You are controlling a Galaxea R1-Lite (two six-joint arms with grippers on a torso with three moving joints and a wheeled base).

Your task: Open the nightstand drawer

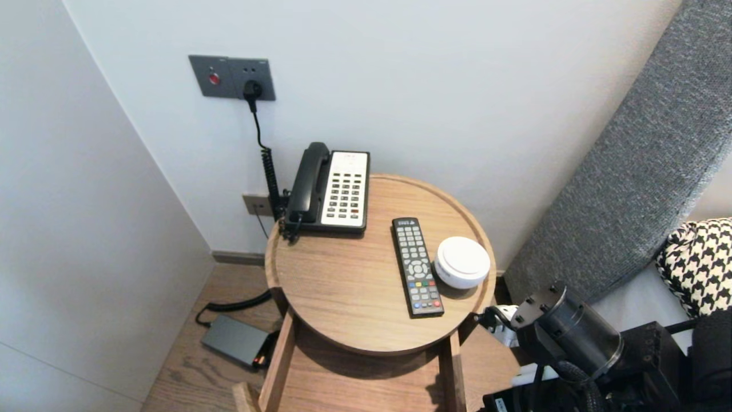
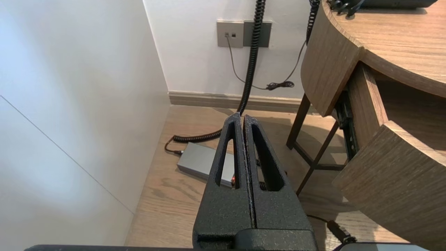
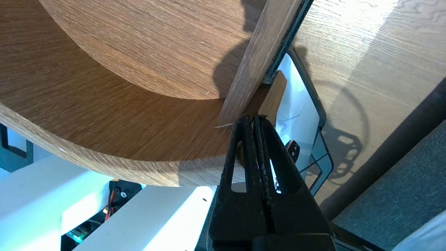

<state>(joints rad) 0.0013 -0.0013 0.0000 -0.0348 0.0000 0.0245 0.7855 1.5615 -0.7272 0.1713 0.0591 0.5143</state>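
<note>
1. right gripper (image 3: 253,118): jaws nearly shut, most likely with something thin between them. it sits low at the front-right of the round worktop (image 1: 343,286), beside the pulled-out drawer (image 1: 366,383).
2. key relation: the drawer's right side wall (image 3: 251,69) begins right at the jaw tips. its long axis runs straight away from them, back under the worktop. tips look on or just shy of the wall's near end; can't tell if they touch.
3. rest of the drawer lies to the robot's left of those jaws, w/ the worktop overhanging its back part.
4. left gripper (image 2: 243,116): jaws shut & empty. it's low on the left side, above the floor (image 2: 167,195), aimed toward a grey box (image 2: 198,162) lying there. it's well apart from that side wall, so the right arm is clearly the nearer one.
5. on the worktop: phone (image 1: 334,189) at the back-left, remote (image 1: 417,266) lying lengthwise front-to-back, white round puck (image 1: 462,262) just beside it on the right. neither gripper touches any of them.
</note>
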